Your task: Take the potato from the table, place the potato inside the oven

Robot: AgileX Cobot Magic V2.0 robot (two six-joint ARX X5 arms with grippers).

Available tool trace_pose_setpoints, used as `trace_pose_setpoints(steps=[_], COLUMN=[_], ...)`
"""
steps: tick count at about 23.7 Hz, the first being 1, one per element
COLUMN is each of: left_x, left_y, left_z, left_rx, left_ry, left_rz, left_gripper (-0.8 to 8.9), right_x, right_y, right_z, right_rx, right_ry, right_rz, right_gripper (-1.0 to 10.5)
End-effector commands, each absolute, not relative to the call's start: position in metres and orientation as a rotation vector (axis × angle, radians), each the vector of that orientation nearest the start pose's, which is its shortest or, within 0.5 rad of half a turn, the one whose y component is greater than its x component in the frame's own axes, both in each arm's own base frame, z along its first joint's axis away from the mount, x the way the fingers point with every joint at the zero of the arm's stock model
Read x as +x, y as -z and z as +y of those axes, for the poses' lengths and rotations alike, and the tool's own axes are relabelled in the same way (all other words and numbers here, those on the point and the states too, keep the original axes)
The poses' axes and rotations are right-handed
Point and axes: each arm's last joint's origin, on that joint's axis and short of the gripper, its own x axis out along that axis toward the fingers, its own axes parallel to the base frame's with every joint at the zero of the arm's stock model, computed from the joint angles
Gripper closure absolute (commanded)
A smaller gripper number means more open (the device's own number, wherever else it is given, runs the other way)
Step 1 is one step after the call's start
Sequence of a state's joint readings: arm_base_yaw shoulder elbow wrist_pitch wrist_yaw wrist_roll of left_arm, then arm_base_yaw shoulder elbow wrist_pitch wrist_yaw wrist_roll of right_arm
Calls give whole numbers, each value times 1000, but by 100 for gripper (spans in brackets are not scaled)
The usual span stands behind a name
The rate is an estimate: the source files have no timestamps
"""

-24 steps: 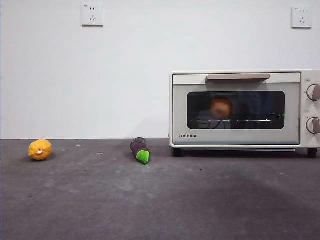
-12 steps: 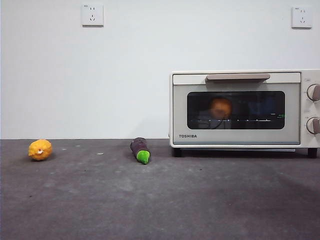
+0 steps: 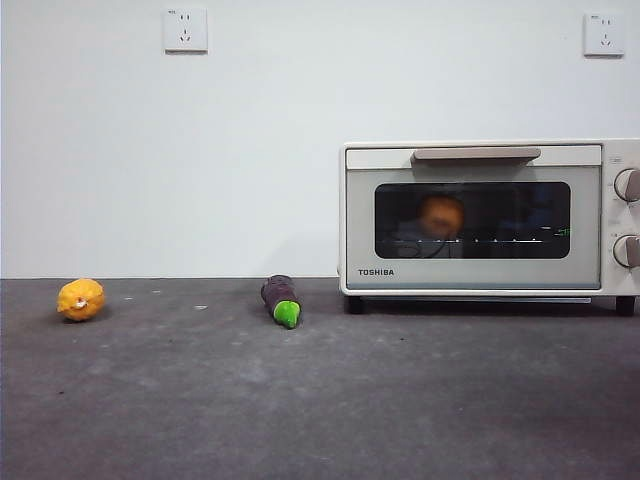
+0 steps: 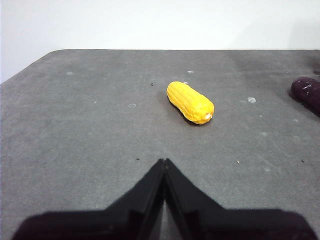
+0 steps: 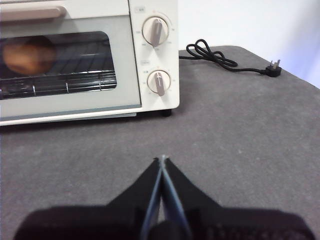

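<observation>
The potato (image 3: 441, 216) sits inside the oven (image 3: 480, 216), on the wire rack (image 5: 65, 85) behind the dark glass door (image 3: 472, 220), which looks fully closed under its beige handle (image 3: 476, 154); by that, the task reads as done. Both arms wait away from the oven: the left hand (image 4: 164, 162) is clenched on nothing over bare bench (image 3: 320, 400), with a yellow corn cob (image 4: 190, 102) lying ahead of it, well to the side of the oven, and the eggplant (image 3: 281, 300) lying between that cob and the oven. The right hand (image 5: 162, 160) is likewise clenched and empty, in front of the oven's knobs (image 5: 156, 31). Little is left to go wrong, I judge: a stray arm move toward the oven could knock a knob, and the black power cord (image 5: 225, 60) lying loose just beyond the oven's knob side could snag on a sweeping arm.
</observation>
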State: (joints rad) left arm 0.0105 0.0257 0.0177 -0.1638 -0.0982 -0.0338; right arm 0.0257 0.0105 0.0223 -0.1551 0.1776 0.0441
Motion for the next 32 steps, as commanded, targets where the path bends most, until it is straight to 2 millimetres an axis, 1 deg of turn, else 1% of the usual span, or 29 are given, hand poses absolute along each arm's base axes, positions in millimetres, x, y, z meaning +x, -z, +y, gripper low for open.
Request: trace_pose_setpoints(steps=[1, 5, 7, 12, 32], left_x=[97, 97, 97, 97, 97], left_y=[-149, -149, -149, -148, -148], left_z=[4, 4, 4, 4, 4], left_rx=[-15, -15, -15, -15, -15], left_ry=[-113, -113, -113, -113, -113], left_rz=[177, 178, 178, 180, 182], left_gripper=[817, 817, 817, 817, 817], right_x=[96, 96, 96, 96, 96], right_y=[-153, -153, -152, -152, -150], right_z=[-2, 1, 2, 1, 1], right_rx=[12, -41, -63, -59, -60], right_ry=[120, 5, -19, 25, 26], right_rz=[140, 150, 152, 159, 179], right_gripper=[946, 946, 946, 946, 946])
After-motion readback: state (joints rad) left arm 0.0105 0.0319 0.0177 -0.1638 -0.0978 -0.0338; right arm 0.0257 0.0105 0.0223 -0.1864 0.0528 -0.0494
